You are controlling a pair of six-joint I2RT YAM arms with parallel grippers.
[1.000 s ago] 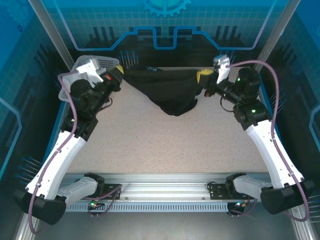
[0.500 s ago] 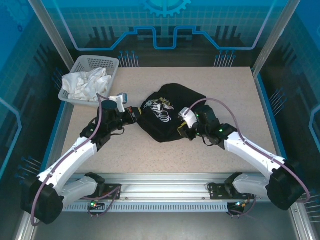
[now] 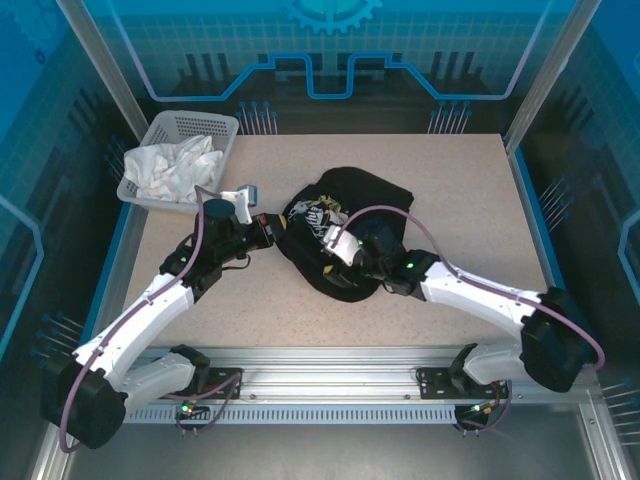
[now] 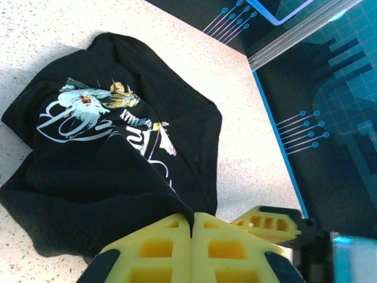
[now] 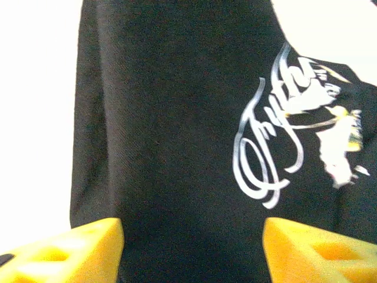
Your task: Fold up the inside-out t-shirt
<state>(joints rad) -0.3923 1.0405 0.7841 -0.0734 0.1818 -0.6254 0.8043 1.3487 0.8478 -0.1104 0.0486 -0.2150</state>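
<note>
While the crumpled black t-shirt (image 3: pixel 352 190) is lying mid-table (image 3: pixel 455 200), print showing, the left gripper (image 4: pixel 191 224) is pinching its edge, jaws fully closed. The right gripper (image 5: pixel 191 233) is hovering over the fabric, its 2 yellow fingers (image 5: pixel 65 247) spread apart, holding nothing.

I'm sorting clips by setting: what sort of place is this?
Probably a robot lab work cell, not a home: the speckled table is walled by blue printed panels, an aluminium rail runs along its near edge, and a plastic basket holds white cloth.
</note>
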